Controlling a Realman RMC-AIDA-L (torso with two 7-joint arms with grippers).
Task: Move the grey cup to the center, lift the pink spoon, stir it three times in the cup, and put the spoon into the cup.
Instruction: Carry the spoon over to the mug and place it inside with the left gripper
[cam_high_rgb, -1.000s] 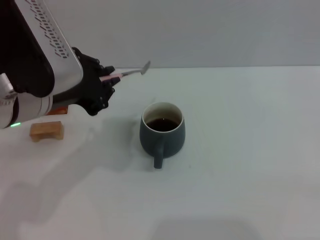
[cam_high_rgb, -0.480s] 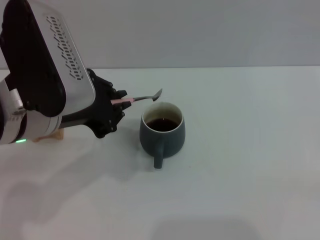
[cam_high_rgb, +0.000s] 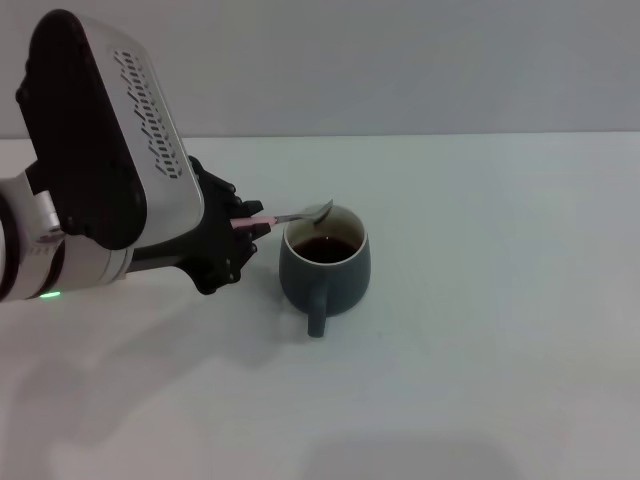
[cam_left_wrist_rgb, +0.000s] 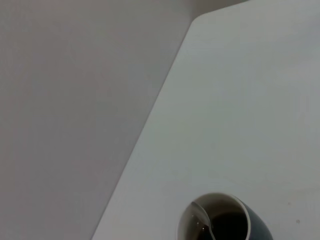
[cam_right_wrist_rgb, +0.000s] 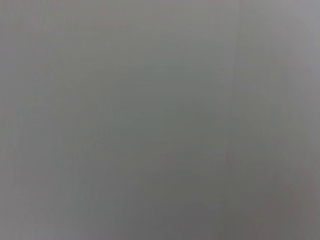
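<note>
From the head camera I have the left gripper low over the white table, just to the left of the grey cup, its black fingers pinched together on the pink handle of the pink spoon. The spoon lies close to horizontal, its long axis running left to right: handle end in the fingers, grey metal neck reaching toward the cup, and the bowl sitting over the cup's far-left rim, tilted slightly upward. The cup stands upright around the middle of the table, well away from every edge, with dark liquid inside its cream wall and its thick handle pointing toward the near edge. My left wrist camera looks down on the cup's mouth with the spoon bowl showing against the inner wall by the rim. The right wrist camera gives me only a blank grey field, and I see no right gripper anywhere.
</note>
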